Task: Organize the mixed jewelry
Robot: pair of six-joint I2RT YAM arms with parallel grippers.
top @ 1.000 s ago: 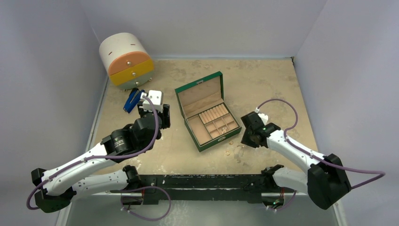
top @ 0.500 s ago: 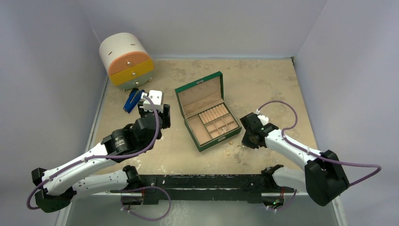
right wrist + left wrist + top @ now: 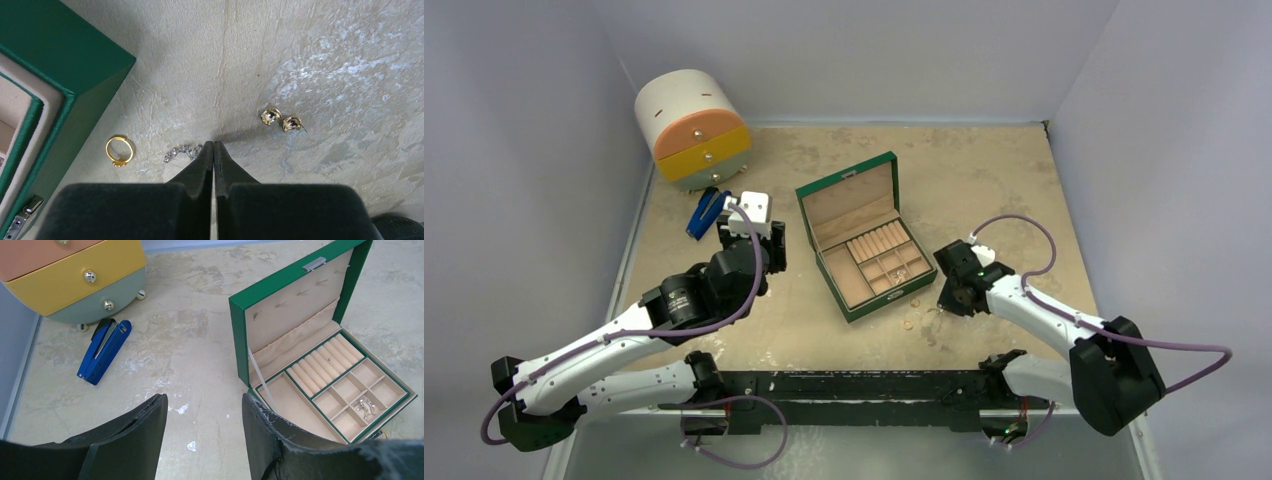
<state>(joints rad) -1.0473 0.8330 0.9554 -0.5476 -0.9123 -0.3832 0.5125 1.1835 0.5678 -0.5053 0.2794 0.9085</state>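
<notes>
While the right gripper (image 3: 213, 144) stands with its fingers pressed together, tips down at the bare counter (image 3: 325, 60), loose jewelry lies on both sides of it. Just left of the tips, a short silvery piece (image 3: 182, 151) stretches crosswise to the fingers. Its right end reaches the left finger, but I cannot tell whether it is nipped. Further left a gold ring (image 3: 120, 149) lies flat, its setting at the lower left of the hoop, close to the wall of the green box (image 3: 60, 60). Right of the tips, two gold earrings (image 3: 281, 120) sit side by side, their row slanting slightly down to the right.

The left gripper (image 3: 203, 397) hangs with fingers apart and nothing between them, between a blue-handled tool (image 3: 104, 350) and the open box. Behind the tool is a round drawer unit (image 3: 70, 280). One silver piece (image 3: 365, 407) lies in a small compartment farthest from the lid.
</notes>
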